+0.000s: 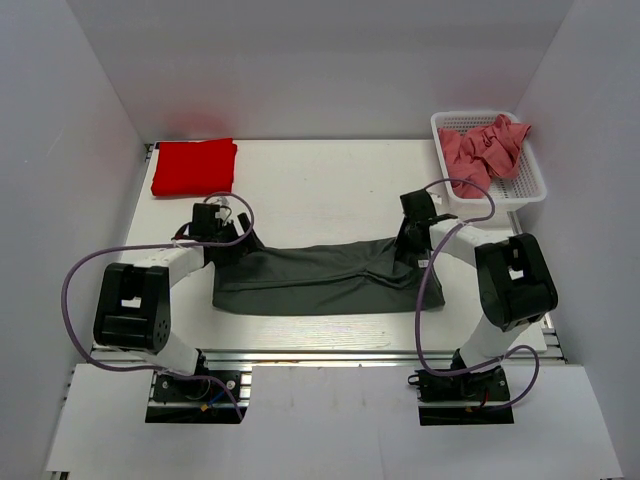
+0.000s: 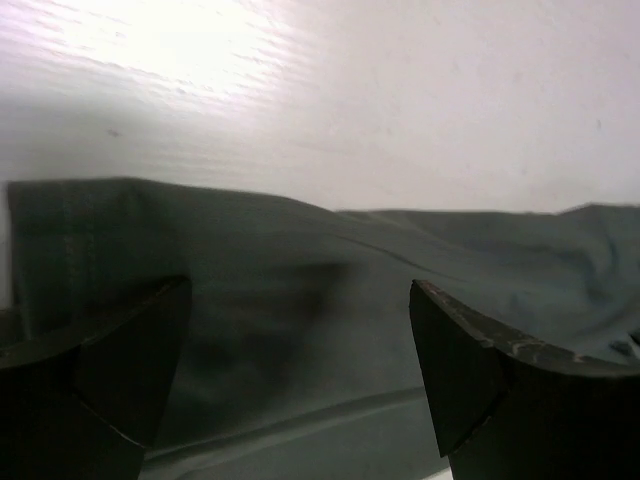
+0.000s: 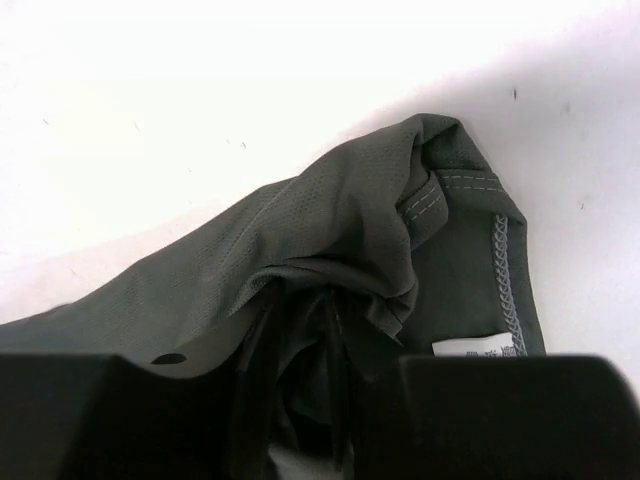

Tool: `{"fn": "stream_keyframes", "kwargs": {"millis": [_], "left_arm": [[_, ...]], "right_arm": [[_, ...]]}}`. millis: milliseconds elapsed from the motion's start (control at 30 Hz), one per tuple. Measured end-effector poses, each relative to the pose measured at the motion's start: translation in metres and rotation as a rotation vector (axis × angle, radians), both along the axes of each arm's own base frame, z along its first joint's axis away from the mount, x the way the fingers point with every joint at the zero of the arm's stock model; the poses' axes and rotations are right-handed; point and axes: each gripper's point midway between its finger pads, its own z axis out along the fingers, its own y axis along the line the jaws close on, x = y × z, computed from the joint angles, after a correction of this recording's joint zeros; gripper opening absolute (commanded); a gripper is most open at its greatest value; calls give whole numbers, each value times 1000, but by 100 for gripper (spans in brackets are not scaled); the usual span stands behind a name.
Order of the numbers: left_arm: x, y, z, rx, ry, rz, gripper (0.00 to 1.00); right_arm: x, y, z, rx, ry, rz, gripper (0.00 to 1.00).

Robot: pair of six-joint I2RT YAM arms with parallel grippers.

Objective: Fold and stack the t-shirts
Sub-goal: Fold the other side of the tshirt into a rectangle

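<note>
A dark grey t-shirt (image 1: 320, 278) lies folded into a long strip across the middle of the table. My left gripper (image 1: 232, 243) hovers over its left end. In the left wrist view the gripper (image 2: 300, 370) is open, with flat grey fabric (image 2: 330, 300) under wide-apart fingers (image 2: 480, 370). My right gripper (image 1: 408, 248) is at the shirt's right end. In the right wrist view it (image 3: 320, 420) is slightly open at bunched grey fabric (image 3: 330, 230), with the hem, side seam and label showing. A bright red t-shirt (image 1: 194, 166) lies folded at the far left. Dusty pink t-shirts (image 1: 485, 147) are heaped in the basket.
A white plastic mesh basket (image 1: 530, 185) stands at the far right corner of the table. White walls close in the table on the left, back and right. The metal rail of the table's near edge (image 1: 320, 352) runs in front of the arm bases.
</note>
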Motion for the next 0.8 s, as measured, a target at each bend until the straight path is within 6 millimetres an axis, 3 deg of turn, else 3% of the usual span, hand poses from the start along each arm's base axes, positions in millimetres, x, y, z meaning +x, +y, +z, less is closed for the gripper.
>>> {"fn": "stream_keyframes", "kwargs": {"millis": [233, 400, 500, 800], "left_arm": [[3, 6, 1, 16, -11, 22, 100], [-9, 16, -1, 56, 6, 60, 100], [-15, 19, -2, 71, 17, 69, 100], [-17, 21, -2, 81, 20, 76, 100]], "right_arm": [[1, 2, 15, 4, -3, 53, 56], [-15, 0, 51, 29, -52, 84, 57], [-27, -2, 62, 43, -66, 96, 56], [-67, 10, 27, 124, 79, 157, 50]]}}
